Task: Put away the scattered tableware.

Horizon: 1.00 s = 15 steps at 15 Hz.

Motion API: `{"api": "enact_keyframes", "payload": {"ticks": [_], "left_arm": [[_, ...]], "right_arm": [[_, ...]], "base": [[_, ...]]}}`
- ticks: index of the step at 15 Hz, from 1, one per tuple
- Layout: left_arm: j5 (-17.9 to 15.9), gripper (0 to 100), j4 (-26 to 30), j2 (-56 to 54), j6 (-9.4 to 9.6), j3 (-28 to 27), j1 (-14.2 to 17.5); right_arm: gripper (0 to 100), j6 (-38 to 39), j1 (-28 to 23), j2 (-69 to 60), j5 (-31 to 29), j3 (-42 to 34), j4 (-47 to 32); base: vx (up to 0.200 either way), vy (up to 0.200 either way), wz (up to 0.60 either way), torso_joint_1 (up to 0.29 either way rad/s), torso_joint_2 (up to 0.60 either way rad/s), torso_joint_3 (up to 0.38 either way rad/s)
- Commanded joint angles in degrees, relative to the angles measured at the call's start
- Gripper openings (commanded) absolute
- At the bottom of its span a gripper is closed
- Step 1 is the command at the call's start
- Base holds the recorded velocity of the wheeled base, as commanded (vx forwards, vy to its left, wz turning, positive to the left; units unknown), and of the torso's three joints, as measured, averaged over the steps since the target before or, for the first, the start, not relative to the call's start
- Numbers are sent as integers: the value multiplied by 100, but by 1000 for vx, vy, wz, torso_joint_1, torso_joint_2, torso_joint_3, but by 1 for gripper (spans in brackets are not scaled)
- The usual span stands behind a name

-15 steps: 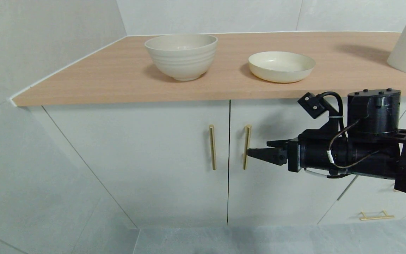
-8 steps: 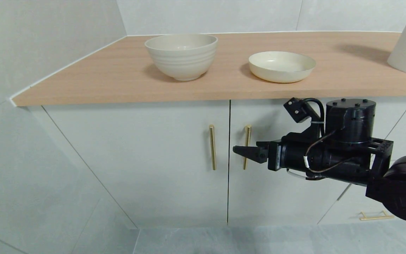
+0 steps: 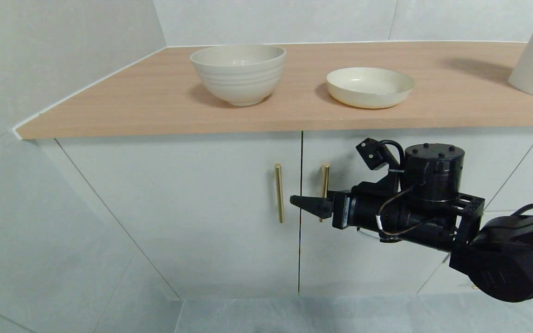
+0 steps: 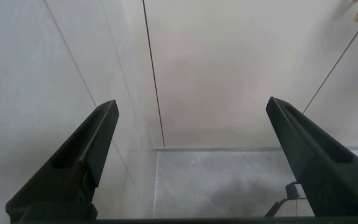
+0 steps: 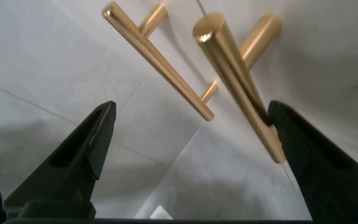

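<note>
The black right gripper (image 3: 304, 203) lies level ahead of its bulky black arm (image 3: 502, 259), wedge fingers (image 5: 86, 155) spread wide. The black left gripper (image 4: 191, 106) gapes too, fingers well apart.

right arm (image 3: 502, 259): matte black | round screw-topped housing (image 3: 434, 171) | black cable (image 3: 392, 141) loop | white tie (image 3: 394, 170) | tapered wedge fingers (image 3: 308, 204)
</note>
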<state>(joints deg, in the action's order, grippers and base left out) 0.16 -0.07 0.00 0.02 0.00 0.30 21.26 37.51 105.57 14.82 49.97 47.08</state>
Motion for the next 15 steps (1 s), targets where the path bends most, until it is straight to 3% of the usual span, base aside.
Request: {"api": "enact_keyframes", "payload": {"ticks": [1,10,15], "left_arm": [[2,100,-1,0,-2,0,5],[2,100,-1,0,-2,0,5],[2,100,-1,0,-2,0,5]], "right_arm": [[100,54,63,51,3,-5,3],[100,300,476,-669,29,-594,126],[100,300,643,-1434,100,-1288,117]], "base": [[0,0,0,0,0,0],[0,0,0,0,0,0],[0,0,0,0,0,0]]}}
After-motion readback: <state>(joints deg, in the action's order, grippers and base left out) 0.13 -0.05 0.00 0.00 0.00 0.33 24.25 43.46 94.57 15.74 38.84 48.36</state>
